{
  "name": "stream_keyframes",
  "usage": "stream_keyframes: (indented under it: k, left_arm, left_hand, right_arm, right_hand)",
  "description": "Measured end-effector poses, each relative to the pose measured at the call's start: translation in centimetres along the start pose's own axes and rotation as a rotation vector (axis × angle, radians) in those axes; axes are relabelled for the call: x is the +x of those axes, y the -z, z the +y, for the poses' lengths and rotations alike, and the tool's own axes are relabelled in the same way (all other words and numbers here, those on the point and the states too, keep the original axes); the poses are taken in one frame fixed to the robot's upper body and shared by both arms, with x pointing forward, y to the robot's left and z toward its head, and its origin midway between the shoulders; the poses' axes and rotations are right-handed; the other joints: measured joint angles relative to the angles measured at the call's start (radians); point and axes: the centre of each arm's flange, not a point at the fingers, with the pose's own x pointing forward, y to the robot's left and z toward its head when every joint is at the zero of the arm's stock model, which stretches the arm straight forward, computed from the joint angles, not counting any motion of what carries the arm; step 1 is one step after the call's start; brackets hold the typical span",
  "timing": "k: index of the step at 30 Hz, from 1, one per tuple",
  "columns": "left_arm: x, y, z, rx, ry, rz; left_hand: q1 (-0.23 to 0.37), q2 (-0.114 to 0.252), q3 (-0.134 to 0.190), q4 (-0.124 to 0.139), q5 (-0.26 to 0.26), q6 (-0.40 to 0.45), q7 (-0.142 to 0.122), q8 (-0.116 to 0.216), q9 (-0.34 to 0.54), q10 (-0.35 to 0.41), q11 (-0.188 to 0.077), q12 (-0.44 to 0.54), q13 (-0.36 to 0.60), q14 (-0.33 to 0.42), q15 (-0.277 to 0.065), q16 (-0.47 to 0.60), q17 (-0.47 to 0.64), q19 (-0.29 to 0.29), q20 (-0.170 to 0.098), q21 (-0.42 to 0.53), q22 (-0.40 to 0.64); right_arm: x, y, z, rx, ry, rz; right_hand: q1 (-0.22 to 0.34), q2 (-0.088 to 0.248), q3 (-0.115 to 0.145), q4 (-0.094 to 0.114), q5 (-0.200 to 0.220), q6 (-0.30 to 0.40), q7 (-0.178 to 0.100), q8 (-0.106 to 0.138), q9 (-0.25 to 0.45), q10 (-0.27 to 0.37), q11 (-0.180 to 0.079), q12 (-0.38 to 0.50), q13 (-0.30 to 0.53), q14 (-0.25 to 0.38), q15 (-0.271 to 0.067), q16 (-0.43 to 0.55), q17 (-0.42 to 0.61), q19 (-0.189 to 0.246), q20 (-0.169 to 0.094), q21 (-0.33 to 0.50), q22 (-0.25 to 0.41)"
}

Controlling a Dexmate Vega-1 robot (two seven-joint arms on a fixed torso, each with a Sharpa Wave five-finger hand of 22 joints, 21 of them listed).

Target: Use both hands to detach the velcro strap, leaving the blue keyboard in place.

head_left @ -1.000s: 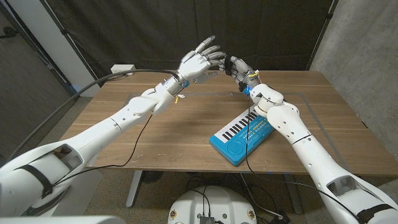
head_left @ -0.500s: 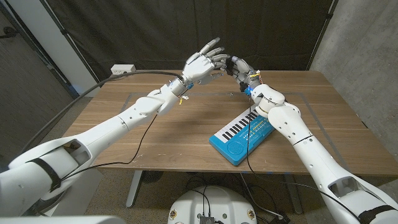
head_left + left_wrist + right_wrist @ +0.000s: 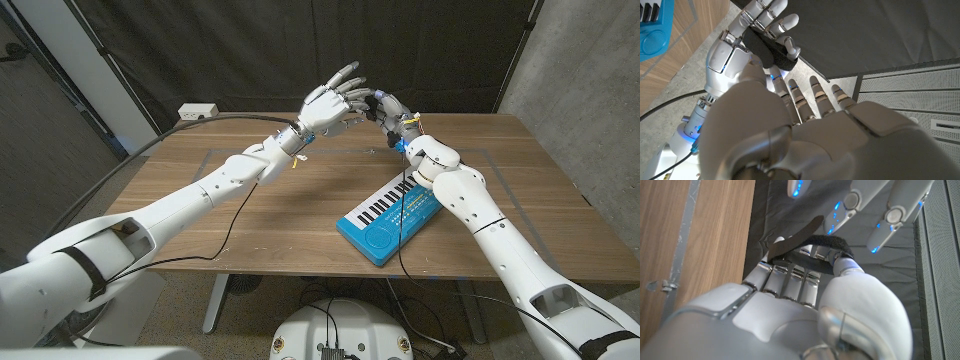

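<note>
The blue keyboard lies on the wooden table at the front right, under my right forearm; a corner of this keyboard appears in the left wrist view. Both hands are raised above the table's far edge. My right hand grips the black velcro strap, which wraps across its curled fingers. The strap also sits in that right hand in the left wrist view. My left hand hovers just beside it with fingers spread; its fingertips are close to the strap's loose end.
A white power strip sits at the table's back left corner; a thick black cable runs off to the left from my left wrist. A thin black wire hangs from my right arm across the keyboard. A dark curtain hangs behind the table.
My left hand has moved a little to the right, closing in on the right hand. The right hand, strap and keyboard have stayed put.
</note>
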Motion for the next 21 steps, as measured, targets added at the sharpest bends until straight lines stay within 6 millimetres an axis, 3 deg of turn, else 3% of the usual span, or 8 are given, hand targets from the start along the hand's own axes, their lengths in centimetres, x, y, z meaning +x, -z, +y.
stream_keyframes:
  k: [17, 21]
  left_arm:
    - [1.0, 0.2, -0.6, -0.020, 0.029, 0.016]
    - [1.2, 0.2, -0.8, -0.024, 0.033, 0.016]
  left_hand:
    - [0.000, 0.000, 0.000, 0.000, 0.000, -0.015, -0.003, -0.012, 0.000, -0.004, 0.004, -0.015, 0.000, 0.000, 0.000, -0.006, 0.000, 0.000, 0.000, 0.000, 0.000]
    - [0.000, 0.000, 0.004, 0.004, 0.000, 0.014, -0.010, -0.008, 0.000, 0.003, -0.003, -0.015, 0.000, 0.000, 0.000, -0.006, 0.000, 0.000, 0.000, 0.000, 0.000]
  right_arm:
    - [-0.2, 0.2, -0.5, 0.003, 0.009, 0.012]
    - [-0.2, 0.1, -0.6, 0.003, 0.009, 0.011]
  right_hand:
    - [0.000, 0.000, 0.000, 0.000, 0.000, 0.000, 0.000, 0.000, 0.000, 0.000, 0.000, -0.006, 0.000, 0.000, 0.000, 0.000, 0.000, 0.000, 0.000, 0.000, 0.000]
    - [0.000, 0.000, 0.000, 0.000, 0.000, 0.000, 0.000, 0.000, 0.000, 0.001, -0.001, -0.005, 0.000, 0.000, 0.000, 0.000, 0.000, 0.000, 0.000, 0.000, 0.000]
